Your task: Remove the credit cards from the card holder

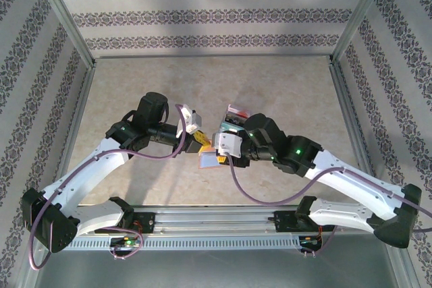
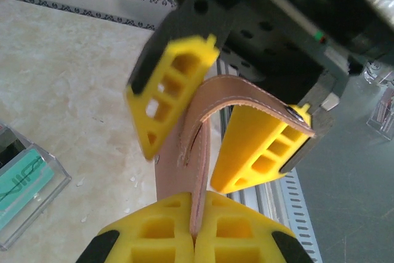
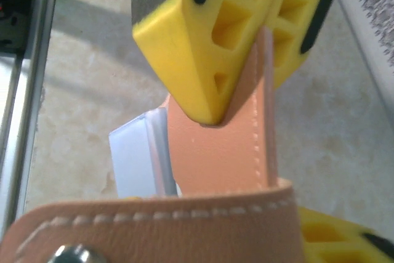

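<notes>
left gripper [image 2: 196,217] clamps the card holder [image 2: 198,152] shut; right gripper [image 2: 184,167] jaws stand apart astride its flap [image 2: 246,90]. a skewed close could yank the holder loose.

The card holder [image 2: 246,93], tan-brown leather with pale stitching, stands upright off the worktop [image 2: 74,78]. Its lower edge is pinched between the closed fingers of the left gripper [image 2: 196,214], and one flap curls over a finger of the right gripper [image 2: 184,167]. A teal-green credit card [image 2: 21,180] lies flat in a clear tray [image 2: 56,173].

No readable text, teal card [image 2: 21,183] print illegible
</notes>
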You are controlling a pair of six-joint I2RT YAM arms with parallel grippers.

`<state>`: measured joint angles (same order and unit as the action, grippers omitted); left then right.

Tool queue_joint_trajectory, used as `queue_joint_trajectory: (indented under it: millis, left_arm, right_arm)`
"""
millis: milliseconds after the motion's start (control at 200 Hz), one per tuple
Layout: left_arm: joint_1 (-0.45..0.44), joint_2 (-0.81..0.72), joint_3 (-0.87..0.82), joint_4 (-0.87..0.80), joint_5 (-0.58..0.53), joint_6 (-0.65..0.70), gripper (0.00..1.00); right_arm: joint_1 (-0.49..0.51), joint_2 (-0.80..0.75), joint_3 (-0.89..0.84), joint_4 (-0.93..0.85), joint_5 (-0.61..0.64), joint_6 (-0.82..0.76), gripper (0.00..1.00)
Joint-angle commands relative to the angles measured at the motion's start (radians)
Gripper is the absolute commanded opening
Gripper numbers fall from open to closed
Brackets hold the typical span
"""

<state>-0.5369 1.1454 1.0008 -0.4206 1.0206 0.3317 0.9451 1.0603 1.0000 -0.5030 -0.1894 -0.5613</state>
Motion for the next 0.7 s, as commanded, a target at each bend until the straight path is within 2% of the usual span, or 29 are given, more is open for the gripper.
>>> queue_joint_trajectory:
  millis: [0, 90, 175, 205, 235, 285, 390, 515, 610, 695]
  left_arm:
    - [-0.009, -0.034, -0.011, 0.059, 0.046, 0.000, 0.00]
    - [-0.009, -0.042, -0.020, 0.081, 0.033, -0.013, 0.00]
    - [-0.009, -0.051, -0.032, 0.105, 0.009, -0.030, 0.00]
    - [-0.010, -0.052, -0.038, 0.115, -0.003, -0.039, 0.03]
    - [-0.009, -0.057, -0.043, 0.130, -0.018, -0.056, 0.10]
    - [-0.008, -0.060, -0.051, 0.153, -0.044, -0.081, 0.21]
    - [-0.008, -0.082, -0.071, 0.210, -0.099, -0.146, 0.60]
    - [-0.007, -0.130, -0.133, 0.351, -0.247, -0.299, 0.93]
    - [-0.008, -0.166, -0.181, 0.422, -0.405, -0.441, 1.00]
    - [-0.006, -0.182, -0.205, 0.439, -0.536, -0.565, 0.99]
  right_arm:
    - [-0.007, 0.013, 0.035, 0.014, -0.070, 0.054, 0.36]
    - [-0.022, 0.014, 0.031, 0.020, -0.081, 0.086, 0.16]
    - [-0.039, 0.000, 0.014, 0.046, -0.103, 0.116, 0.08]
    - [-0.044, -0.008, 0.006, 0.055, -0.109, 0.123, 0.04]
    - [-0.048, -0.017, -0.002, 0.066, -0.114, 0.132, 0.00]
    - [-0.056, -0.035, -0.019, 0.090, -0.113, 0.151, 0.00]
    - [-0.091, -0.082, -0.067, 0.160, -0.102, 0.213, 0.00]
    - [-0.170, -0.141, -0.138, 0.291, -0.110, 0.363, 0.00]
    - [-0.230, -0.171, -0.192, 0.402, -0.112, 0.526, 0.00]
    - [-0.268, -0.173, -0.214, 0.468, -0.120, 0.651, 0.00]
